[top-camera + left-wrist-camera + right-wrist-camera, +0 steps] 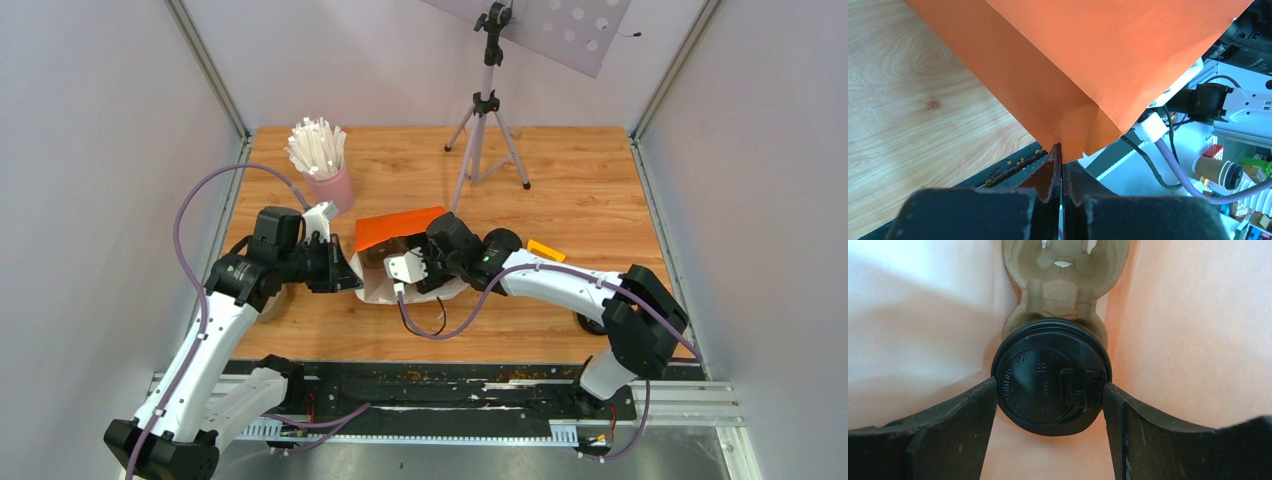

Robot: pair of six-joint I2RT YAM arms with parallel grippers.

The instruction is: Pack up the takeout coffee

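Positioned the right gripper's (pixel 1049 386) open fingers (pixel 948 430) around the takeout coffee, one on each side of the black lid (pixel 1040 367). Found the cup seated in the near pocket of the pulp tray (pixel 1063 290), down inside the orange bag (pixel 1098 60). Pinched a folded corner of that bag with the left gripper (pixel 1061 156), jaws squeezed together on the paper, over the wooden table (pixel 908 100).

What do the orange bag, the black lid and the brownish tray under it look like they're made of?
The orange bag looks like paper: matte, with sharp folds and creases. The black lid seems moulded plastic: smooth, slightly glossy, with raised lettering and a sip tab. The tray beneath appears to be pressed paper pulp: dull grey-brown, fibrous, with soft rounded edges.
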